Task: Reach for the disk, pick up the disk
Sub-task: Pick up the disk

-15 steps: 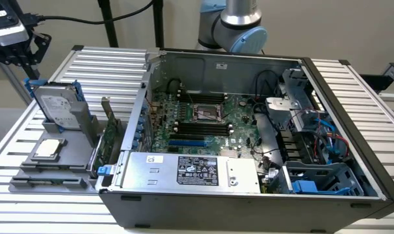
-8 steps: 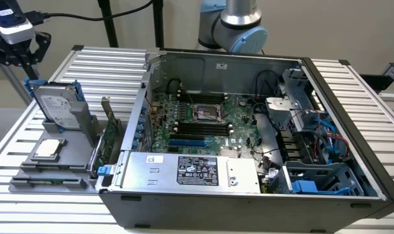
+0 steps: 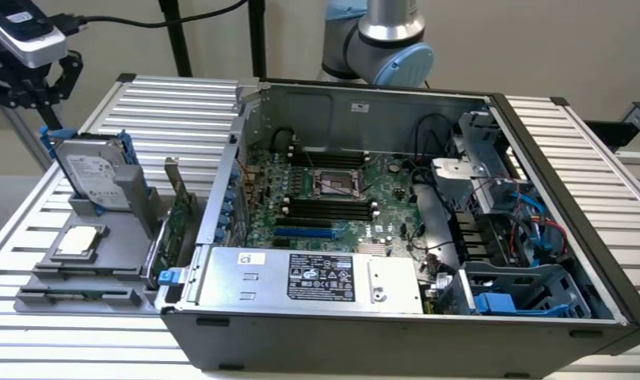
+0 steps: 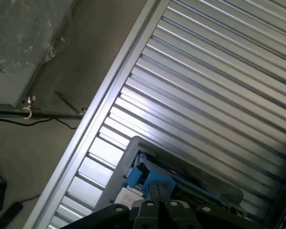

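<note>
The reach looks nearly done and the pick-up not yet made: the hand (image 3: 40,103) hangs just above the disk (image 3: 88,168), which stands upright in its grey holder (image 3: 130,198) on the worktop (image 3: 161,103) directly below the hand, whose opening I cannot tell.

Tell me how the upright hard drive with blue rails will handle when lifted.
The grey-metal hard drive with blue rails looks rigid and probably dense. Standing on edge in the grey slotted holder, it may tip if nudged sideways.
</note>
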You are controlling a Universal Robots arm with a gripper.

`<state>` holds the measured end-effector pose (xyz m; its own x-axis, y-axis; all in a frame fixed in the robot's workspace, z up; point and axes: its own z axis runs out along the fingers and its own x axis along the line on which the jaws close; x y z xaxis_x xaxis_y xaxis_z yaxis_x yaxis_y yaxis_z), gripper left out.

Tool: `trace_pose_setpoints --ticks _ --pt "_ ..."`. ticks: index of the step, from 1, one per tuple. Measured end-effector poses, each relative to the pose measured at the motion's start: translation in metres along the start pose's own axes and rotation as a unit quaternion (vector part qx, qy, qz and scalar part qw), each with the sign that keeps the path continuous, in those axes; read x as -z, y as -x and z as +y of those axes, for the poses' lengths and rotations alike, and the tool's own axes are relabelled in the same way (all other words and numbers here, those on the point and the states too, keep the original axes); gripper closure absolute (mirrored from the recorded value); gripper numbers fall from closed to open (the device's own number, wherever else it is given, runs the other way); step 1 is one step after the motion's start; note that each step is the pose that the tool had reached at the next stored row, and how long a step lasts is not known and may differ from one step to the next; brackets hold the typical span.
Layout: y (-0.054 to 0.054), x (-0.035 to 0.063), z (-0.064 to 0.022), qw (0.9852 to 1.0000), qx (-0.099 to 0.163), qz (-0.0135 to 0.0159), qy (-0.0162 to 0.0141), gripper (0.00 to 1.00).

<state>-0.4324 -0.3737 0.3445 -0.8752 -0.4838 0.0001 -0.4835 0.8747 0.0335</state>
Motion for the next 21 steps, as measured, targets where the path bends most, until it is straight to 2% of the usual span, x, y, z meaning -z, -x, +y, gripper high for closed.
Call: trace_pose_setpoints --ticks 5,10,15,21 --pt "0.0000 -0.0001 0.0000 0.9990 0.044 0.0006 -0.0005 0.89" --pt "0.0003 -0.0004 0.0003 0.9968 0.080 -0.0009 -0.0021 0.89" --pt "0.0005 -0.0006 0.0009 0.9935 0.113 -0.0033 -0.0043 0.89" --pt "0.0011 -0.0010 0.0018 0.9886 0.150 -0.0068 -0.0074 0.89"
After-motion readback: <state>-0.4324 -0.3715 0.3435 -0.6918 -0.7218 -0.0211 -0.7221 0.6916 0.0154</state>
